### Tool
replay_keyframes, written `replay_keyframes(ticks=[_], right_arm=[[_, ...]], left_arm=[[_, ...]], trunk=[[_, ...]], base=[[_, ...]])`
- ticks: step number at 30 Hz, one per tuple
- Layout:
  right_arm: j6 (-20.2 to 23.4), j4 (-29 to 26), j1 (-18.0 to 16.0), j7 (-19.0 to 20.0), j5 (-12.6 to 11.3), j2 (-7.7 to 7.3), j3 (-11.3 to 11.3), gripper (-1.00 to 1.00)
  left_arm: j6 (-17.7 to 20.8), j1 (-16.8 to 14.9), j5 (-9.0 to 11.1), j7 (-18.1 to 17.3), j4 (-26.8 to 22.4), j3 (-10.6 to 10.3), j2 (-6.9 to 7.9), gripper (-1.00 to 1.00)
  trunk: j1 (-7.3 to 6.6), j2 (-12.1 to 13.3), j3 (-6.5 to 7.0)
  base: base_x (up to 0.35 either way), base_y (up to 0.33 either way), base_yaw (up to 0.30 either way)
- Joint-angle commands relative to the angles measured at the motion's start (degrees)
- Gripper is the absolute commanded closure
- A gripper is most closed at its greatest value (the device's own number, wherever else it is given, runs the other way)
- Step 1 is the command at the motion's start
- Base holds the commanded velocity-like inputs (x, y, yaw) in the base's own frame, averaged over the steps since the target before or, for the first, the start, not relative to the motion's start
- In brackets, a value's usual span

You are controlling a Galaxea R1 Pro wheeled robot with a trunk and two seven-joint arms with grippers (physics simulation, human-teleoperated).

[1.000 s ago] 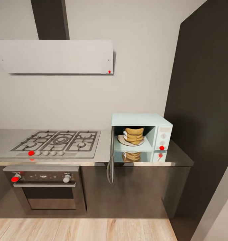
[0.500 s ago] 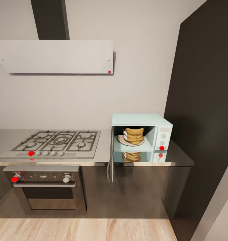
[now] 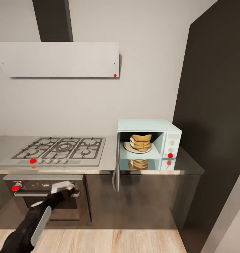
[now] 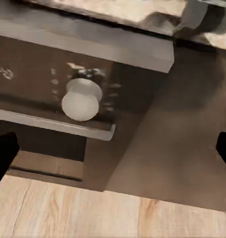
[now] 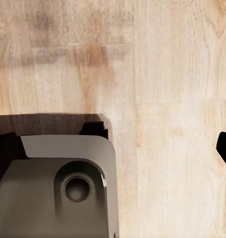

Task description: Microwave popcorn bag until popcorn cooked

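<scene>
Left arm now up in head view, left gripper (image 3: pixel 65 185) at the oven (image 3: pixel 49 200) knob, jaws wide, empty. Popcorn bag (image 3: pixel 140 142) inside open microwave (image 3: pixel 150 137). Right gripper (image 5: pixel 113 148) jaws apart, empty, over floor.

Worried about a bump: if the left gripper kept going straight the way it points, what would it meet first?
Probably the oven front: the left gripper faces its panel by the white knob and handle bar. Depth is unclear.

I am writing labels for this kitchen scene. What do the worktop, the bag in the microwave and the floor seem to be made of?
Worktop: probably polished steel, since it mirrors the bag and the microwave.
Bag: looks like tan paper, matte, with creased folds.
Floor: pale wood boards, with visible grain and plank seams; it could be laminate.
</scene>
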Motion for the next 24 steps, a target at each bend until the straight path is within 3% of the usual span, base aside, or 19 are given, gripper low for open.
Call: replay_keyframes(ticks=[1, 4, 7, 10, 12, 15, 19, 24], right_arm=[[-0.3, 0.2, -0.1, 0.2, 0.1, -0.03, -0.3, -1.00], [-0.3, 0.2, -0.1, 0.2, 0.1, -0.05, -0.3, -1.00], [-0.3, 0.2, -0.1, 0.2, 0.1, -0.25, -0.3, -1.00], [-0.3, 0.2, -0.1, 0.2, 0.1, -0.26, -0.3, -1.00], [-0.4, 0.2, -0.1, 0.2, 0.1, -0.29, -0.3, -1.00], [-0.4, 0.2, -0.1, 0.2, 0.1, -0.30, -0.3, -1.00], [-0.4, 0.2, -0.1, 0.2, 0.0, -0.30, -0.3, -1.00], [-0.4, 0.1, -0.1, 0.2, 0.1, -0.34, -0.3, -1.00]], left_arm=[[3.0, -1.2, 0.6, -0.2, -3.8, 0.1, 0.06, -1.00], [9.4, -3.4, 0.9, -2.0, -11.2, 0.0, -0.09, -1.00], [12.5, -5.4, 1.0, -11.0, -16.6, -0.2, -0.19, -1.00], [13.3, -5.7, 1.0, -19.5, -17.7, -0.3, -0.17, -1.00], [13.4, -5.7, 1.0, -23.3, -17.7, -0.6, -0.28, -1.00], [13.3, -5.7, 0.8, -29.2, -17.8, -3.6, -1.25, -1.00], [13.2, -5.7, 0.6, -30.8, -17.6, -5.0, -1.55, -1.00], [13.3, -5.6, -0.2, -30.0, -17.6, -4.4, -1.92, -1.00]], trunk=[[0.00, 0.0, -0.08], [0.00, 0.0, -0.08], [0.00, 0.0, -0.08], [0.00, 0.0, -0.08], [0.00, 0.0, -0.08], [0.00, 0.0, -0.08], [0.00, 0.0, -0.08], [0.00, 0.0, -0.08]], base=[[0.000, 0.000, 0.000], [0.000, 0.000, 0.000], [0.000, 0.000, 0.000], [0.000, 0.000, 0.000], [0.000, 0.000, 0.000], [0.000, 0.000, 0.000], [0.000, 0.000, 0.000], [0.000, 0.000, 0.000]])
